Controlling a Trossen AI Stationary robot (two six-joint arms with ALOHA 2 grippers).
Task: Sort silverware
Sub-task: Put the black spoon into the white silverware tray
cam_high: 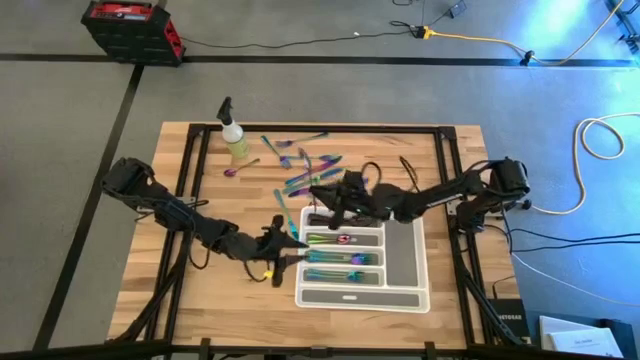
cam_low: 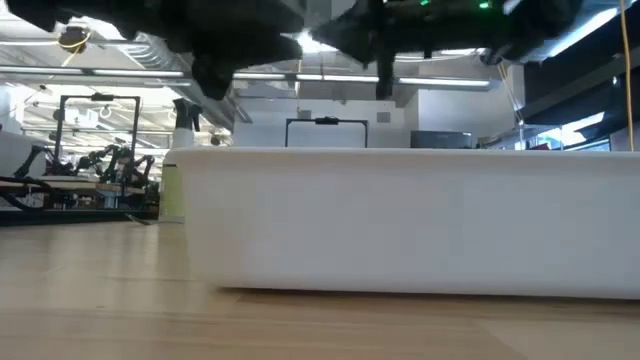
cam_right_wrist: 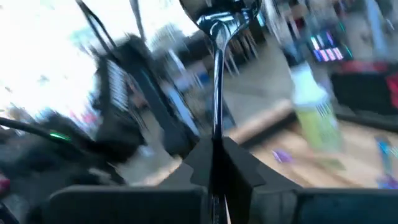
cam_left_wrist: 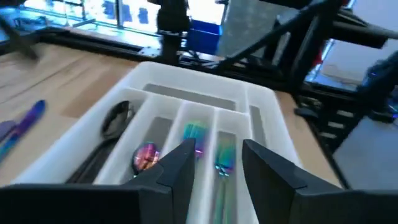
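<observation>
The right pincer [cam_right_wrist: 214,163] is pressed together on the handle of a dark spoon [cam_right_wrist: 217,74], pinching it so the bowl stands away from the fingers; in the high view this pincer [cam_high: 322,195] hangs over the bench [cam_high: 200,300] just beside the far left corner of the white tray [cam_high: 405,300]. The left pincer [cam_left_wrist: 214,168] is partly spread with nothing between its fingers, poised over the tray's left end [cam_left_wrist: 261,102], where its camera shows a black spoon [cam_left_wrist: 115,121] in one slot and iridescent pieces [cam_left_wrist: 196,134] in the neighbouring slots. The high view shows sorted silverware [cam_high: 335,258] lying in the tray's lengthwise compartments, while more loose silverware [cam_high: 300,165] is scattered on the bench beyond the tray, near the spray bottle [cam_high: 236,140]
</observation>
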